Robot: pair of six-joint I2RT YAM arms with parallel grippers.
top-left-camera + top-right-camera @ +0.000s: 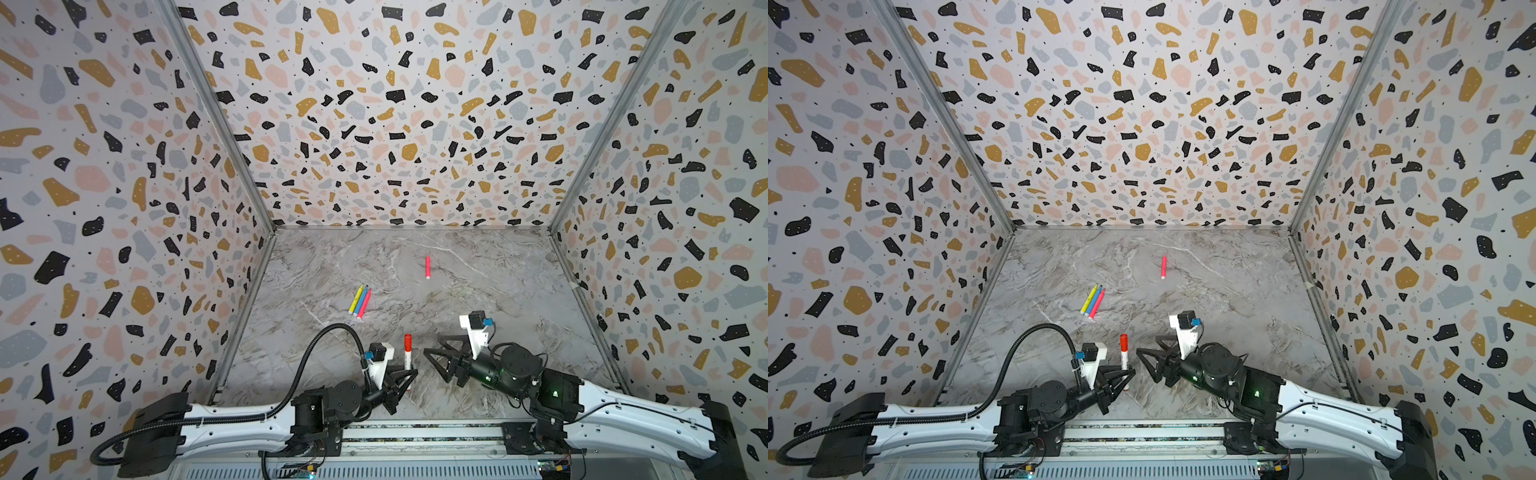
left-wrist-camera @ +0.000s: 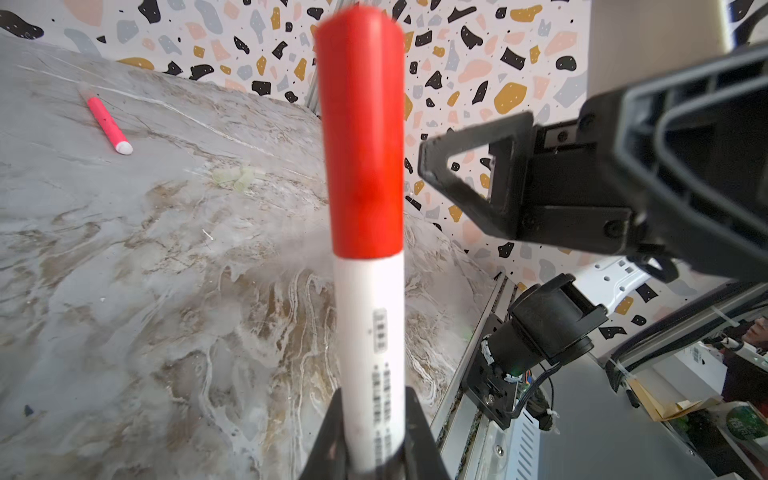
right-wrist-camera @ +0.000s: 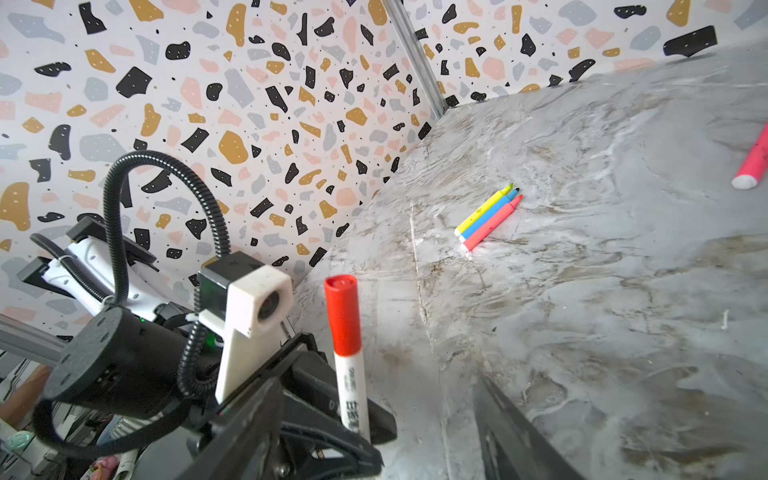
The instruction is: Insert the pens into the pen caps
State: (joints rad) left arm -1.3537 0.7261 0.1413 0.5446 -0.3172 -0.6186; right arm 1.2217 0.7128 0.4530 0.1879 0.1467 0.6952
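A white-bodied pen [image 1: 408,360] [image 1: 1124,360] stands nearly upright with a red pen cap [image 1: 407,343] [image 2: 361,137] [image 3: 343,318] seated on its top end. My left gripper [image 1: 409,380] [image 1: 1127,376] [image 2: 372,428] is shut on the white barrel [image 2: 370,332]. My right gripper [image 1: 432,345] [image 1: 1147,345] [image 3: 374,386] hangs open just right of the cap and holds nothing. Yellow [image 1: 355,298], blue [image 1: 360,300] and pink [image 1: 364,304] pens lie side by side, uncapped, further back on the left. Another pink pen [image 1: 427,267] [image 1: 1163,267] lies alone at the back.
The marble tabletop [image 1: 498,291] is boxed in by patterned walls [image 1: 395,124] on three sides. A few small pale translucent pieces [image 2: 239,178] lie on the table; I cannot tell what they are. A metal rail [image 1: 415,434] runs along the front edge.
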